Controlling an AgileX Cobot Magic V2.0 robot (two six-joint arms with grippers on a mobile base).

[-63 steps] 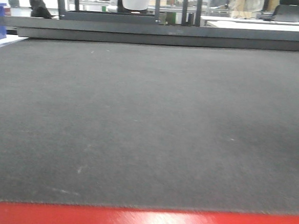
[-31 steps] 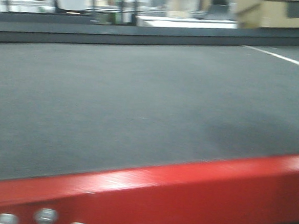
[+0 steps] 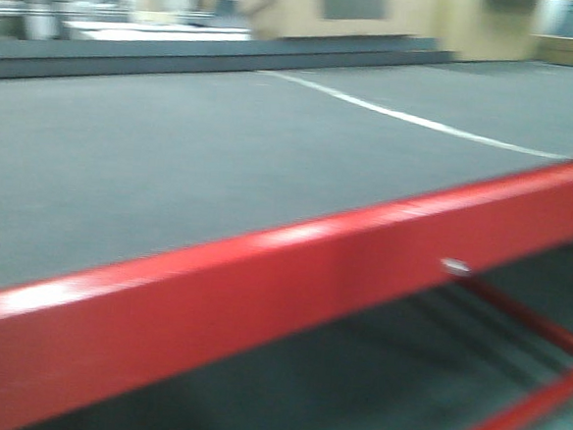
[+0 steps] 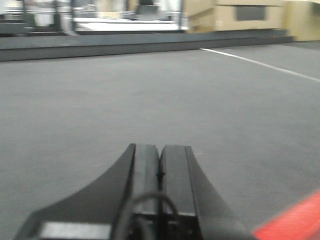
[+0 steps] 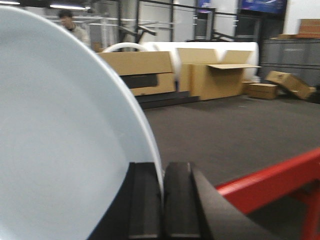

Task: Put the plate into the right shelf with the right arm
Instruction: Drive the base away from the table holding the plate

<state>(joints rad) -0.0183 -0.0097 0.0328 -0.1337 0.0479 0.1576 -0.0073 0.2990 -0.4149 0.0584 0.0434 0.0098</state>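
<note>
White and glossy, the round shallow plate (image 5: pixel 60 140) filled the left of the right wrist frame, stood on edge, its rim pinched by the black right gripper (image 5: pixel 163 172). At lower centre of the left wrist frame, the left gripper (image 4: pixel 160 150) was seen with jaws pressed together above the grey-topped, red-framed table (image 4: pixel 150 100).

One white plate (image 5: pixel 60 140)

Two grippers: the left gripper (image 4: pixel 160 150) and the right gripper (image 5: pixel 163 167), each with two black fingers

One red-framed table (image 3: pixel 261 302), with one grey mat (image 3: pixel 172 168), one white line (image 3: pixel 402 115) across the mat towards its far right corner, one bolt head (image 3: pixel 455 267) on the front edge, and two thin red bars (image 3: pixel 525 315) under the right end

Behind, from the right wrist: one person (image 5: pixel 70 22), one large white roll (image 5: pixel 200 48), and four cardboard boxes (image 5: pixel 215 80)
</note>
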